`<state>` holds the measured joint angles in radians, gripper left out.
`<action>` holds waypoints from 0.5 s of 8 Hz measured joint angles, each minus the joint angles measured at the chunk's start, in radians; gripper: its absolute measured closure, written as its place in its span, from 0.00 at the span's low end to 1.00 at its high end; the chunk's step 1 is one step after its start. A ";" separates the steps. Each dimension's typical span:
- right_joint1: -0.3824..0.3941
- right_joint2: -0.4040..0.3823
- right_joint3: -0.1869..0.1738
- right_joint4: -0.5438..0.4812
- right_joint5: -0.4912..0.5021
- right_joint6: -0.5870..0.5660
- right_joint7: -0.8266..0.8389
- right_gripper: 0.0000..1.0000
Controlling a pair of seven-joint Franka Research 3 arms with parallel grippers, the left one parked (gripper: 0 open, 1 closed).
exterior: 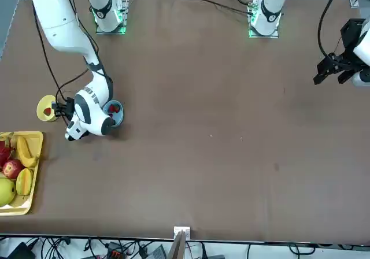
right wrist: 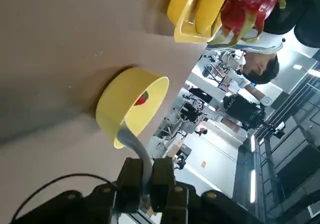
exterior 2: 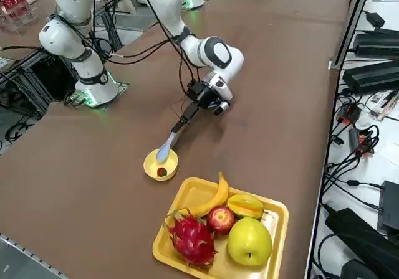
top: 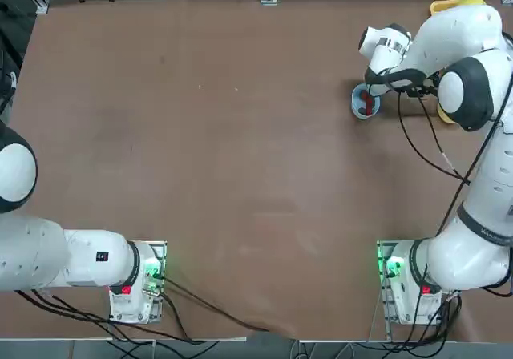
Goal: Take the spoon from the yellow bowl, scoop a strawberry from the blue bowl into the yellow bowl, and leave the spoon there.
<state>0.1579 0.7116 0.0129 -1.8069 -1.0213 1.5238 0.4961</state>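
No legible text, labels, brand marks, numbers or signs are showing in any view. Nothing readable is appearing on the table (top: 240, 135), the robot arms or the bowls; background room markings are too small to read.
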 joint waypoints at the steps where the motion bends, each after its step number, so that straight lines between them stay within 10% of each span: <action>1: -0.002 0.005 0.000 0.000 0.000 0.003 0.021 0.88; 4: -0.025 0.016 -0.001 0.000 0.001 0.030 0.091 0.86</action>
<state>0.1334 0.7275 0.0121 -1.8064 -1.0203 1.5534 0.5867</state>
